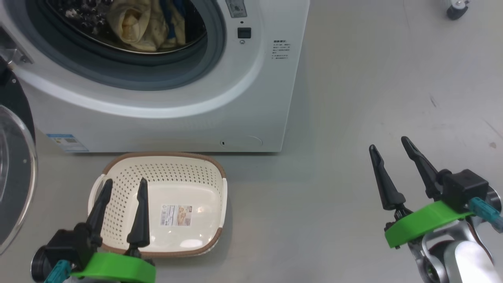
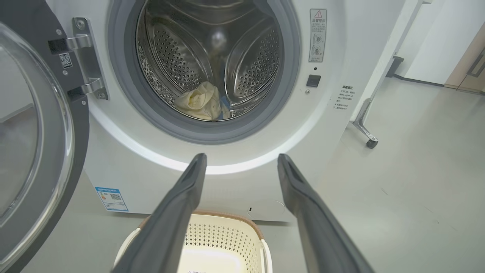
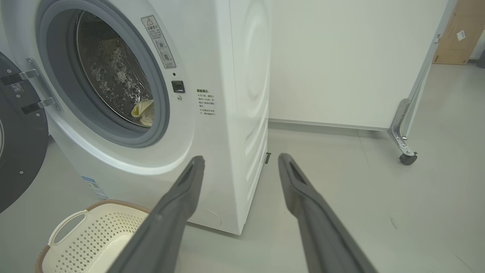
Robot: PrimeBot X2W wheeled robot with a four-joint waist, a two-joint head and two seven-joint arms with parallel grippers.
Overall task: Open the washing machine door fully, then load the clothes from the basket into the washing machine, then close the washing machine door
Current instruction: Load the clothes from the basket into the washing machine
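Though cut off above — the clothes (image 1: 135, 25).

Glossy white washing machine (image 1: 251, 98), perforated shiny steel drum (image 2: 257, 64), glossy cream plastic basket (image 1: 196, 177), soft cloth clothes (image 1: 137, 23).

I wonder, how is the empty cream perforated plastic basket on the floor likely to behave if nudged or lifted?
The cream perforated plastic basket looks empty and thin-walled, so probably light and may slide on the smooth grey floor when nudged. Its moulded walls look stiff; lifted by one white handle, it would likely tilt rather than sag.
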